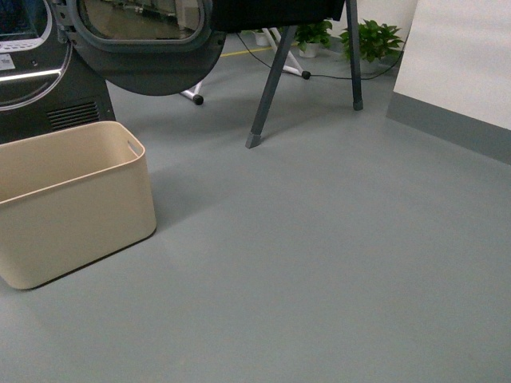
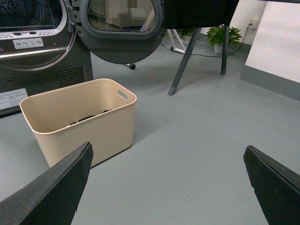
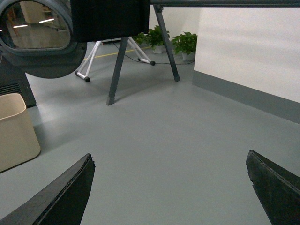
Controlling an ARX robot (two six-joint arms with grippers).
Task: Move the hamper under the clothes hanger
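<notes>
The cream-beige plastic hamper (image 1: 72,199), a smooth matt rectangular tub with rounded corners, tapering sides and a slot handle cut in its short side, stood upright on the floor at about 9 o'clock in the front view. The left wrist view showed a few dark shapes low inside it, too hidden to name. Just behind it, at 10 o'clock, was a dark grey laundry machine (image 1: 48,88) with a louvred vent, and its round glass-paned door (image 1: 148,40) hung open towards 12 o'clock.

The clothes hanger (image 1: 271,84), a tall rack of slanted dark grey square-tube legs, stood at 12 to 1 o'clock, well apart from the hamper. A black cloth (image 1: 271,12) hung from it, and the right wrist view showed its dark top bar (image 3: 225,3). Smooth grey floor (image 1: 319,263) lay between the tub and the nearest leg. Beyond the legs were a white tubular stand on small black wheels (image 1: 192,97), a thin black cable (image 1: 335,77) and green leafy potted plants (image 1: 371,40). A white wall panel with a grey skirting (image 1: 463,56) ran along at 2 o'clock.

The left gripper (image 2: 167,150) hung above the floor with its black fingers spread wide and nothing between them. The right gripper (image 3: 169,155) was likewise spread wide, holding nothing.
</notes>
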